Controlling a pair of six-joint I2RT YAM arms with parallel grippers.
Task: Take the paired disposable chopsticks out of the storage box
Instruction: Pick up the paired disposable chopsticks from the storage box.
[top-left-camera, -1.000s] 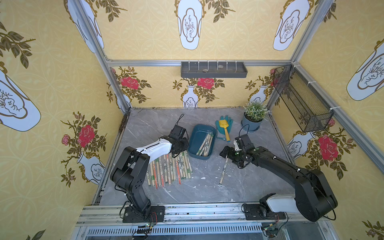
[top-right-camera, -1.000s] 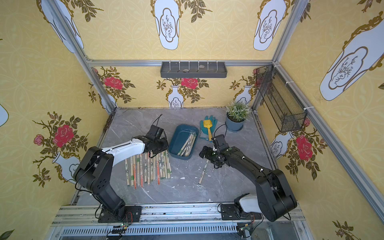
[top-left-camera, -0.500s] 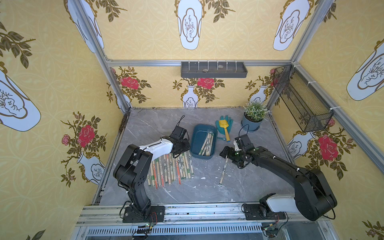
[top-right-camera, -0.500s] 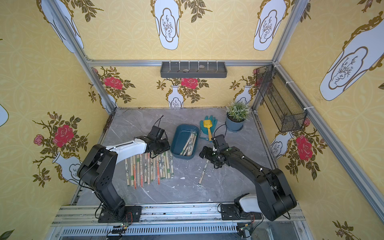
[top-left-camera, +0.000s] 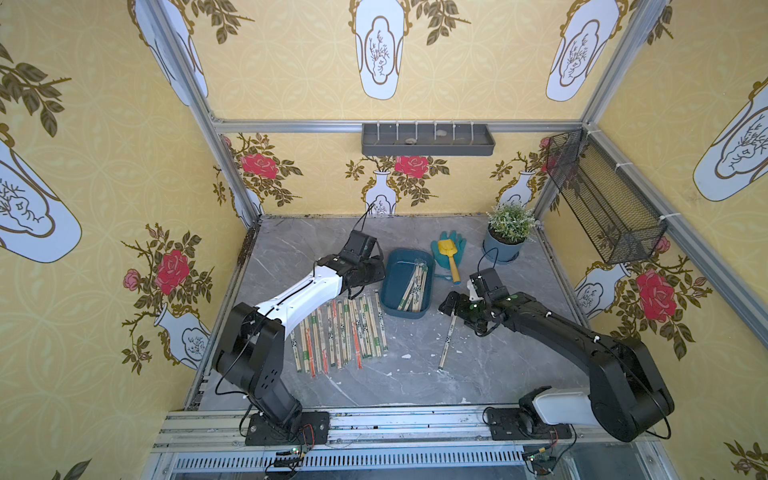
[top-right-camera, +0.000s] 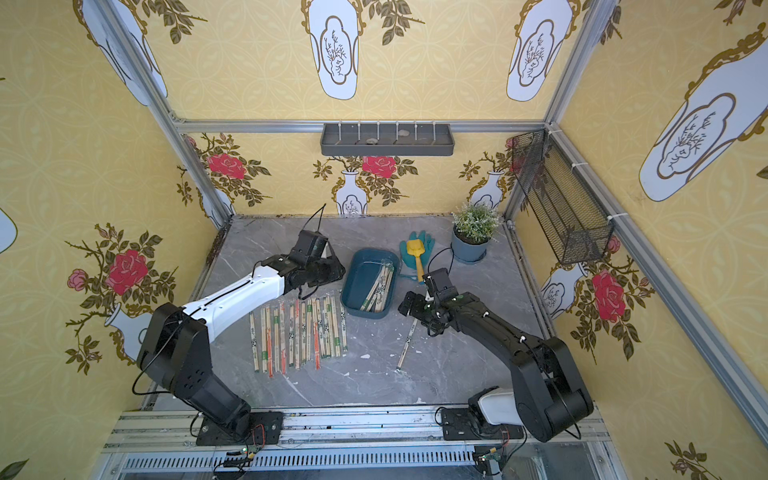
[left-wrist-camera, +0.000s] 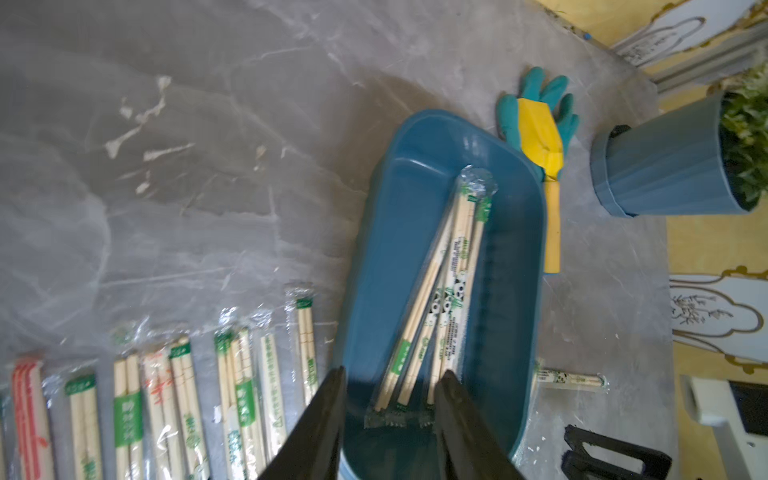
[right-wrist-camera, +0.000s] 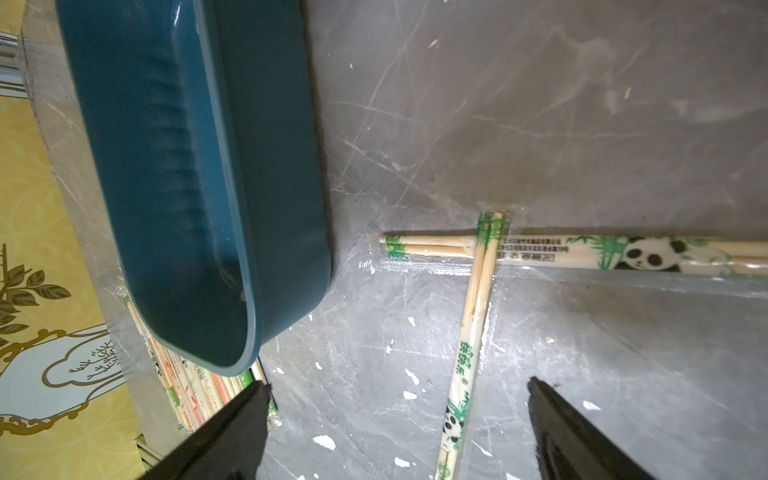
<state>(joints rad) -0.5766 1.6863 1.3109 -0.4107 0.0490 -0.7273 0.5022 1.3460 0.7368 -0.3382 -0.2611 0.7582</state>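
**Item:** paired disposable chopsticks. Thin pale bamboo sticks joined two by two, each pair sealed in a clear, crinkled wrapper. The prints vary: green lettering, red-orange lettering, or black-and-white pandas among green bamboo.

**Container:** storage box. A shallow dark teal-blue plastic tub with rounded corners, standing upright on the grey marble tabletop between the two arms.

**Location, in the box:** a few pairs lie aslant along the box floor. They are bunched at one end, fan out toward the other, and are nearly as long as the box.

**Location, left arm's side:** a row of wrapped pairs lies on the tabletop just beside the box. The pairs are side by side and roughly parallel.

**Location, right arm's side:** two panda-print pairs lie on the tabletop near the box. The end of one lies across the other at about a right angle.

**Left gripper**: sits raised beside the left long side of the box with its jaws partway apart and nothing pinched. The ends of the boxed pairs show through the gap.

**Right gripper**: jaws spread wide and empty, low over the tabletop above the crossed pairs. One finger is close to the box's corner.

**Adjacent:** a yellow toy shovel lies on a teal glove. A potted plant stands behind them, toward the back wall.
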